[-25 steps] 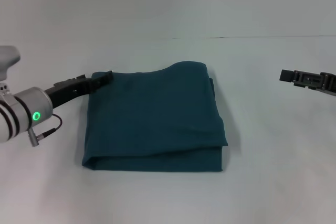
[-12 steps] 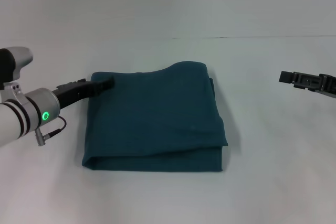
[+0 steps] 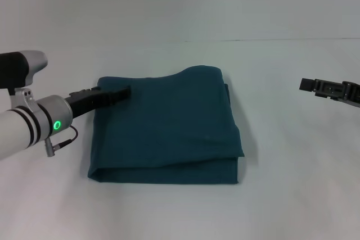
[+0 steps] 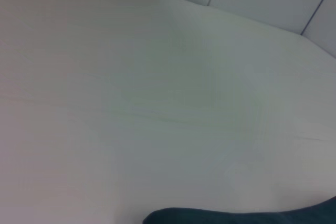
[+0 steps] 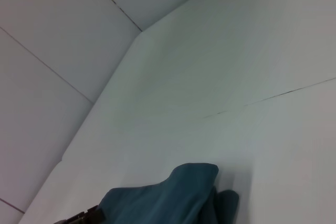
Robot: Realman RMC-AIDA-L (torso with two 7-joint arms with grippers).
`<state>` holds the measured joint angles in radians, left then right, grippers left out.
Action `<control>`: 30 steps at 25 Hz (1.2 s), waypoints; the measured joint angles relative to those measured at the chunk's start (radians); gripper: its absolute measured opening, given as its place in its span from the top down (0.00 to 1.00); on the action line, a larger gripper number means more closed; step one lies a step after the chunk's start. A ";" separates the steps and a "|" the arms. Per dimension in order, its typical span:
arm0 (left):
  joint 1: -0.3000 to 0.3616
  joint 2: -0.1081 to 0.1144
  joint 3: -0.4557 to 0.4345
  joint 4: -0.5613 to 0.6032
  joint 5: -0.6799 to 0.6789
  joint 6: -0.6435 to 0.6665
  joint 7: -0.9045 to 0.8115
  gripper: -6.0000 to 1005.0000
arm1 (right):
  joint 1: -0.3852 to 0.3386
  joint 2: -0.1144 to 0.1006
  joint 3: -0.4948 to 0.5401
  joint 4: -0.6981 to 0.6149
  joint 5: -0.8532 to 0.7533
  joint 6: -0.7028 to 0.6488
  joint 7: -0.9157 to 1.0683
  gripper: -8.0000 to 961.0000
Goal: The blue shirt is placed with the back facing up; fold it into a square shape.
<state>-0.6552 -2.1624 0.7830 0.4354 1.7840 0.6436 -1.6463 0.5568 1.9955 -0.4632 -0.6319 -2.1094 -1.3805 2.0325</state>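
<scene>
**Folded shirt near square; left claw at the far-left corner**

While the left claw (image 3: pixel 119 92) lies low over the far-left corner of the blue shirt (image 3: pixel 169 130), its fingers are wide open, though no gap shows between them in the head view; whether any cloth lies between them cannot be told. The arm reaches in from the left edge of the white desk (image 3: pixel 292 184), a green ring lit on its wrist.

The shirt sits at the middle of the desk, already folded into a compact, roughly square packet. Layered edges show along the near side and at the right. The far edge is uneven: it rises in a hump toward the far-right corner, and a little under-layer peeks out along the right side.

The right claw (image 3: pixel 306 85) hangs well apart to the right, above bare desk, holding nothing; its fingers cannot be judged.

Judgement: the folding looks largely complete and the step in hand is tidying. To do it well, the left claw should press or draw lightly outward, flattening the corner without dragging the stacked layers out of line.
</scene>
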 joint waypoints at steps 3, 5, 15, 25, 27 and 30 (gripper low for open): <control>-0.003 0.000 0.015 0.000 0.000 -0.003 0.000 0.10 | -0.001 0.000 0.000 0.000 0.000 0.000 0.000 0.13; -0.004 -0.001 0.019 0.000 0.000 -0.009 0.000 0.10 | -0.001 0.000 0.001 0.000 0.000 0.000 0.000 0.13; -0.006 -0.001 0.029 0.001 0.000 -0.052 0.012 0.27 | -0.003 0.005 0.001 0.000 -0.001 0.000 0.000 0.13; -0.010 -0.001 0.033 0.002 0.000 -0.045 0.012 0.77 | -0.003 0.005 0.002 0.000 -0.001 0.000 0.000 0.13; -0.014 -0.001 0.044 0.002 -0.002 -0.042 0.009 0.81 | -0.003 0.005 0.001 0.000 -0.001 0.000 0.000 0.13; -0.019 -0.001 0.064 0.003 -0.006 -0.036 0.004 0.87 | -0.003 0.005 0.001 0.000 -0.001 0.000 0.000 0.13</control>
<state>-0.6747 -2.1634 0.8474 0.4386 1.7778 0.6071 -1.6425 0.5538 2.0002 -0.4621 -0.6319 -2.1108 -1.3806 2.0324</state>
